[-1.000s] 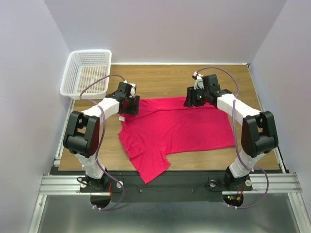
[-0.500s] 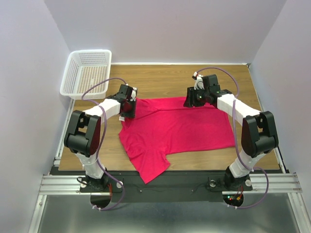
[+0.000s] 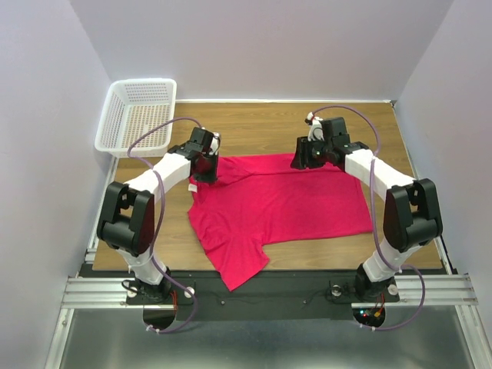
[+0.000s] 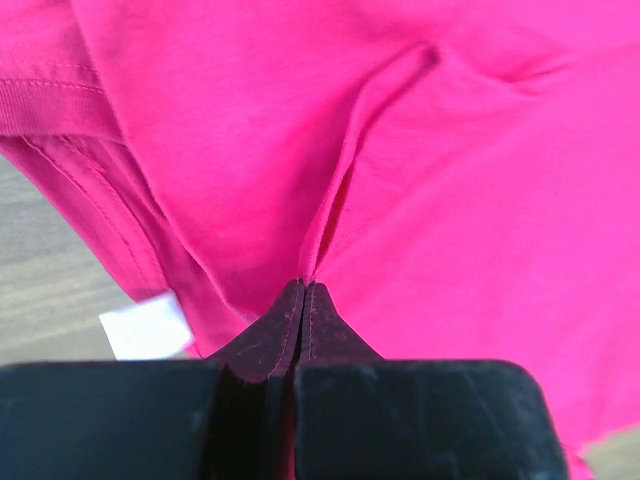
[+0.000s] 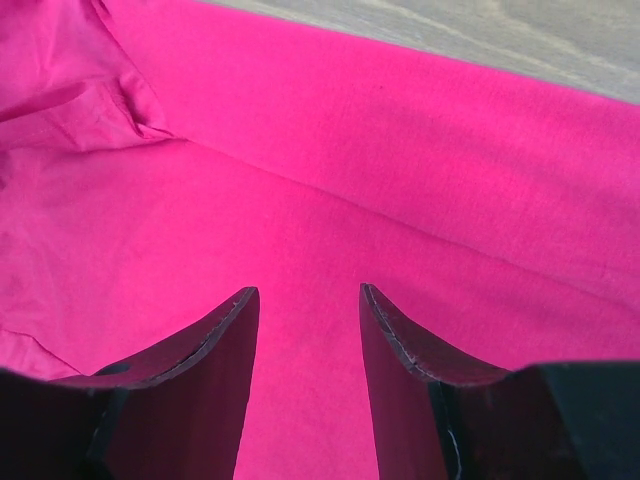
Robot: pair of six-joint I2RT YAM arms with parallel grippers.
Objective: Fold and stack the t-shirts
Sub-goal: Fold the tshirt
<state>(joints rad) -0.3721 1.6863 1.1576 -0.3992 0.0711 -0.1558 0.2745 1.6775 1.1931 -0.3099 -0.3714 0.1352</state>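
The crimson-pink t-shirt [image 3: 280, 204] lies spread across the wooden table, one sleeve hanging over the front edge. At the shirt's back left corner, near the collar, my left gripper [image 3: 206, 172] is shut on a pinched ridge of the t-shirt [image 4: 420, 200]; a small white neck label [image 4: 146, 326] shows just left of the jaws. My right gripper [image 3: 304, 161] rests at the shirt's back edge. In the right wrist view its fingers [image 5: 230, 330] stand apart over flat cloth [image 5: 400, 170], with nothing pinched between them.
A white mesh basket [image 3: 140, 115] sits at the table's back left corner. Bare wood [image 3: 254, 127] runs behind the shirt. Walls close in on the left, right and back. The metal rail with the arm bases lines the near edge.
The left jaws have closed on a fold of the shirt near the collar, and the left wrist has shifted slightly. The right arm has not moved.
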